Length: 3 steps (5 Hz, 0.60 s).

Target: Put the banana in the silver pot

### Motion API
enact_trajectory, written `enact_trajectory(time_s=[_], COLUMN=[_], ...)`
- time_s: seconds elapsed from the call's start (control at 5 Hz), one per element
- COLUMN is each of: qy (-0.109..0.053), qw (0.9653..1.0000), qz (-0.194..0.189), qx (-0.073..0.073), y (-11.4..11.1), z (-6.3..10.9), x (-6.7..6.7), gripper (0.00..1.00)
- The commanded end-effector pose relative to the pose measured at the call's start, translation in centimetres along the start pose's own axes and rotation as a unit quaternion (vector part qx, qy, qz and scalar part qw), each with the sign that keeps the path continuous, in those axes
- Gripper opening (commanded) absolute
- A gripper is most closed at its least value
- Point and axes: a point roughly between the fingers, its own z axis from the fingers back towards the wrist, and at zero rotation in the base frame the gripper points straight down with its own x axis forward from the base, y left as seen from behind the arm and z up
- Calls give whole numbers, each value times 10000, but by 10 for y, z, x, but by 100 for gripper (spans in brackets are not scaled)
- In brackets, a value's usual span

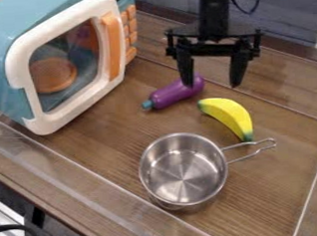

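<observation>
hovering: hand [214, 70] open, fingers spread, above eggplant [175, 92]
room: bare worktop [287, 98] right of banana [228, 117]
banana axis: diagonal, lower end by silver pot [183, 170] handle

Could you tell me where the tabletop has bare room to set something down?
Bare wood lies at the right, between the banana and the table's right edge, and at the front left, between the toy microwave and the silver pot. The middle is crowded: the open gripper hangs over the purple eggplant, with banana and pot close together.
</observation>
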Motion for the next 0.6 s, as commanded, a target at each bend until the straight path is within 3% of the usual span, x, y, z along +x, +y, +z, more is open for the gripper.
enact_trajectory(time_s=[0.0, 0.4], qy=[-213, -340], qw=[9988, 9922], qz=[406, 1156], qx=[-142, -328], y=[-10, -25], z=[3, -19], x=[1, 2], gripper=[100, 100])
